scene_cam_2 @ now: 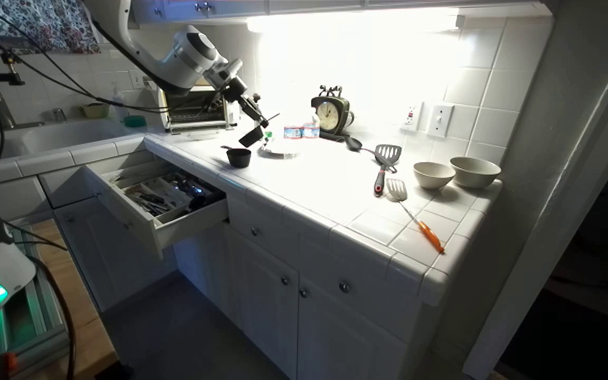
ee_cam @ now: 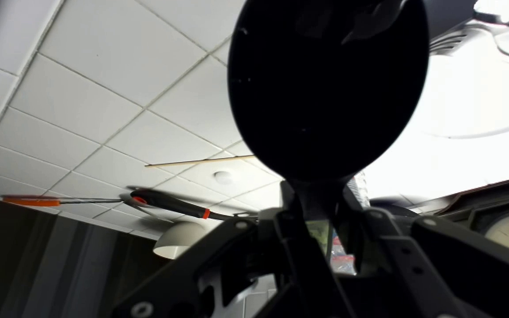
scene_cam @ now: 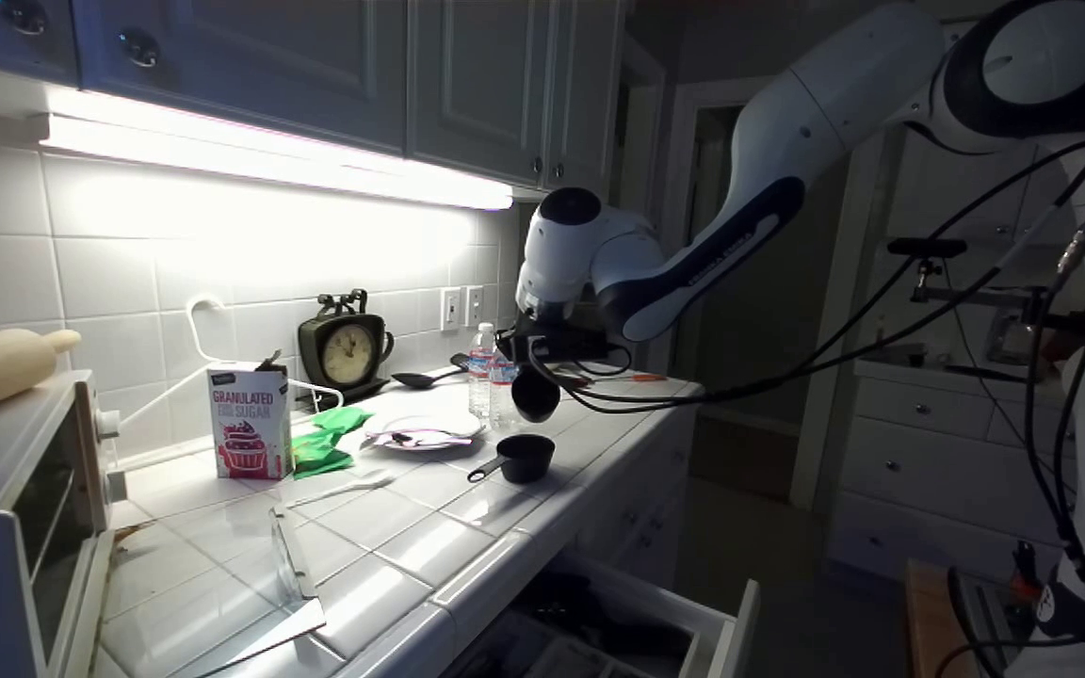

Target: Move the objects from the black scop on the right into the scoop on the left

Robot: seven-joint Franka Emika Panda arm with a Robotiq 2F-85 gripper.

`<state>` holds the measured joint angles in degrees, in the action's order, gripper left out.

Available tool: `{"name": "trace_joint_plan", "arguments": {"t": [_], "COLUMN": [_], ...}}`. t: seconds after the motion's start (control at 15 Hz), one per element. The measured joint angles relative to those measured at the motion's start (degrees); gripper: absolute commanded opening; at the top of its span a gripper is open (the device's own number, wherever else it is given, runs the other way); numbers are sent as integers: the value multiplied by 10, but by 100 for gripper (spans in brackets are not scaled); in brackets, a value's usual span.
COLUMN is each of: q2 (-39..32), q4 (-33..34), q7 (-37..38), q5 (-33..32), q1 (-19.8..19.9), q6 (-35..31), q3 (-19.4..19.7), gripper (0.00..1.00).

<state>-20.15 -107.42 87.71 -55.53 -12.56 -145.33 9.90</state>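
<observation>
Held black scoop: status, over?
Hand shut on black scoop, tilted above counter. Second scoop upright on counter, inside too dark to tell. Water bottles nearby, perhaps a snag.

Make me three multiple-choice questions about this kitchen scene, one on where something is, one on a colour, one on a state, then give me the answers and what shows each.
1. Where is the sugar box?
A: in the sink
B: on the counter
C: in the open drawer

2. What colour is the metal turner's handle?
A: orange
B: green
C: blue

3. What state is the gripper in?
A: open, holding nothing
B: shut on the sugar box
C: shut on a black scoop

Answers:
1: B, an exterior view shows it standing there.
2: A, its orange stands out against the white tiles in an exterior view.
3: C, the wrist view shows it clamped on the scoop's handle.
</observation>
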Motion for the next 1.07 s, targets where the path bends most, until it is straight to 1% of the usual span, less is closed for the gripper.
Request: {"name": "trace_joint_plan", "arguments": {"t": [0.73, 1.07], "q2": [11, 15], "q4": [-9, -18], "q7": [34, 45], "q5": [-44, -53], "q1": [12, 17], "q6": [0, 0], "q3": [-18, -24], "gripper": [6, 6]}}
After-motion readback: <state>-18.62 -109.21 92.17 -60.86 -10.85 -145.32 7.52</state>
